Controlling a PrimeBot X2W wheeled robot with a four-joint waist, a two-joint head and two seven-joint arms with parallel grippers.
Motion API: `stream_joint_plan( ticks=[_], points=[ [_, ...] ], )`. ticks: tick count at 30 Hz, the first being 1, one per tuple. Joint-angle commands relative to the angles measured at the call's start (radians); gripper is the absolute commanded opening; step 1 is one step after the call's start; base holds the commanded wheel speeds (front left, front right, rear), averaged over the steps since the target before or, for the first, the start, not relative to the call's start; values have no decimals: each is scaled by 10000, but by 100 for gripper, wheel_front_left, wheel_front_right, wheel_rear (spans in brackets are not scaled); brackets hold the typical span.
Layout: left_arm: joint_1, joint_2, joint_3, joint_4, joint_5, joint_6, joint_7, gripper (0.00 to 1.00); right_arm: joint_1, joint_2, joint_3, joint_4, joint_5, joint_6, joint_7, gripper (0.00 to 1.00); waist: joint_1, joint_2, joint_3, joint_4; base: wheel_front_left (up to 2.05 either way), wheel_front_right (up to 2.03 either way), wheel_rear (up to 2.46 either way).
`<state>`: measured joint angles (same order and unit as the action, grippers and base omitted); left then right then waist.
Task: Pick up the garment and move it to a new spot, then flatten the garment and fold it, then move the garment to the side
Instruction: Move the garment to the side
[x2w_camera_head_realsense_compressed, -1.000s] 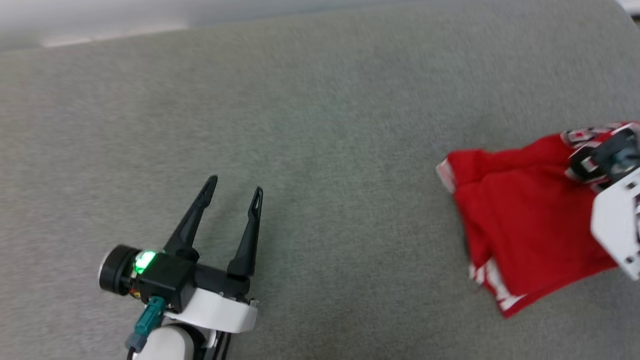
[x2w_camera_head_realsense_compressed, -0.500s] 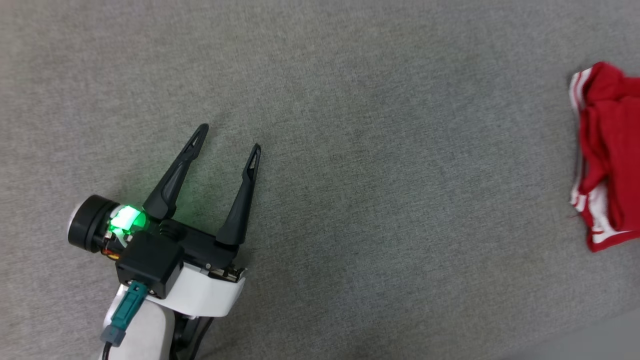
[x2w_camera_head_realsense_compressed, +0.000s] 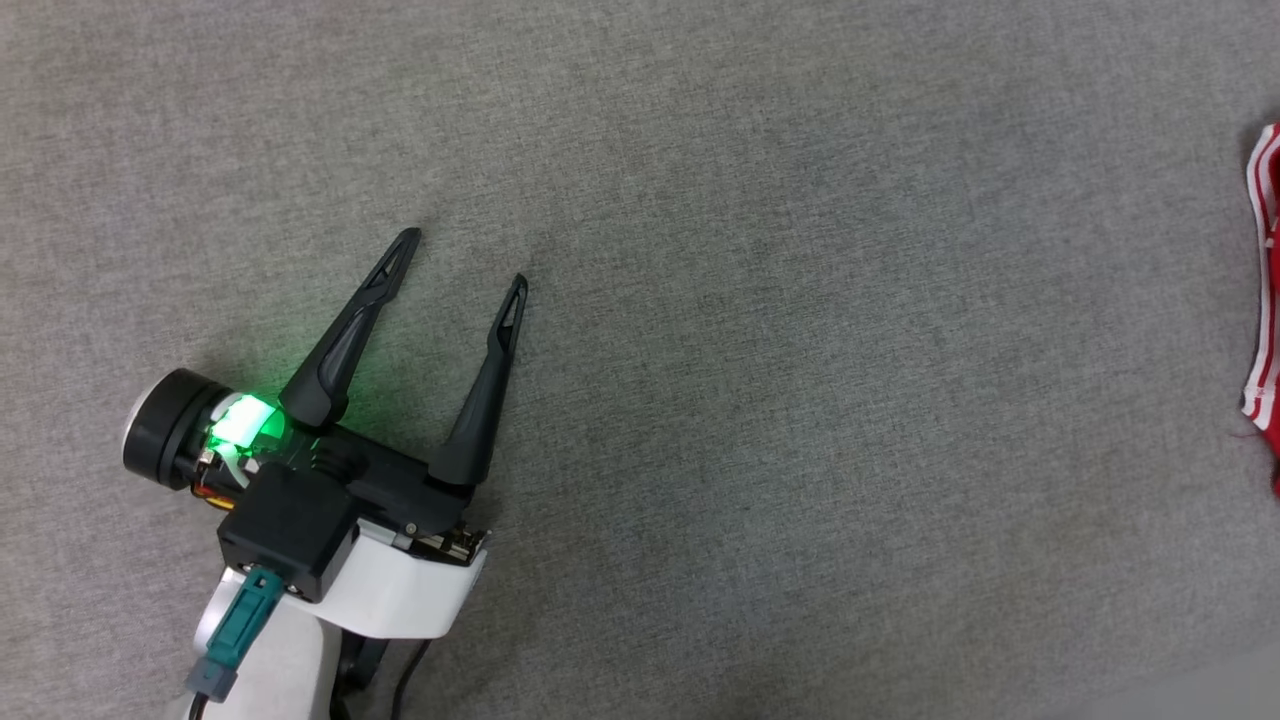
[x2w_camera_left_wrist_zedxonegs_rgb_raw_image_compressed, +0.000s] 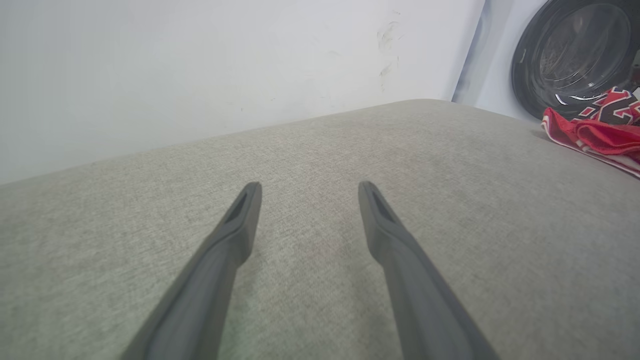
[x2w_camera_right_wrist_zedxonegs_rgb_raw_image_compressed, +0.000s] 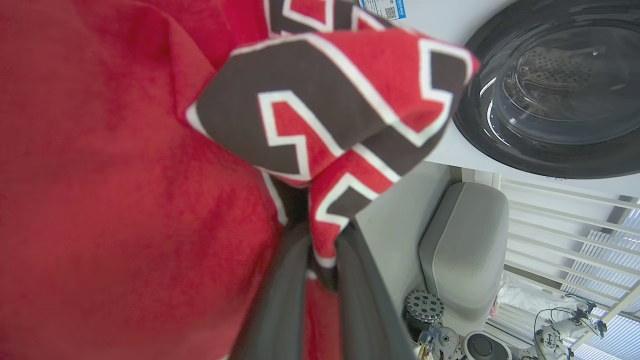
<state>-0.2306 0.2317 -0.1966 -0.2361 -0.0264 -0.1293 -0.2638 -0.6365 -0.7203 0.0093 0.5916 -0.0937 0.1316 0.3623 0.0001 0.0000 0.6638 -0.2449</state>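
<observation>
The garment, one red shirt with black, white-outlined lettering, is pinched in the right gripper, whose two dark fingers close together on a fold of it. In the head view it lies well to the right of the left gripper, only a red edge with white stripes showing at that view's border. The left gripper hangs low over the grey fabric surface with its two fingers spread apart and nothing between them.

Beyond the left gripper's fingertips the grey surface runs back to one plain white wall. Farther off and to the right of the left gripper, past the bunched garment, stands one round dark washer door.

Half a second ago a broader part of the garment showed to the right of the left gripper; the head view has itself shifted a little. The left gripper's spread is unchanged.
</observation>
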Motion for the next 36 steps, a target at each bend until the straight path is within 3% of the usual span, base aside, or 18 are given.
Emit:
stream_joint_plan(
  ticks=[1,3,4,5,12,19,27,36],
  points=[
    [4,15,11,53,57,4,-5,100,-208,81,-89,112,-74,-18,-74,0,-1,0,8,39,0,0,0],
    [-23,-15,21,57,49,20,-5,100,-332,170,-228,175,-230,-18,-164,0,-1,0,-16,78,0,0,0],
    [-41,-36,13,73,39,28,-5,100,-345,184,-241,158,-337,-18,-239,35,-1,0,-51,102,0,0,0],
    [-59,-55,17,87,21,36,-5,100,-350,191,-257,136,-440,-18,-279,100,-1,0,-100,119,0,0,0],
    [-33,-409,-2,263,-128,93,-12,100,-433,98,-189,-338,-753,-18,-294,100,-1,0,-958,306,0,0,0],
    [514,-770,476,747,-343,310,-11,100,-155,731,-352,-1847,373,-16,-920,100,-1,0,-2451,723,0,0,0],
    [1257,-1079,1066,1320,-422,497,-12,100,1173,2223,-435,-4003,1482,-15,-1665,100,-1,0,-4048,1405,0,0,0],
    [2114,-1487,1546,1940,-862,510,-12,100,3572,4729,-855,-5933,2083,-13,-3159,100,-1,0,-5316,2058,0,0,0]
  ],
)
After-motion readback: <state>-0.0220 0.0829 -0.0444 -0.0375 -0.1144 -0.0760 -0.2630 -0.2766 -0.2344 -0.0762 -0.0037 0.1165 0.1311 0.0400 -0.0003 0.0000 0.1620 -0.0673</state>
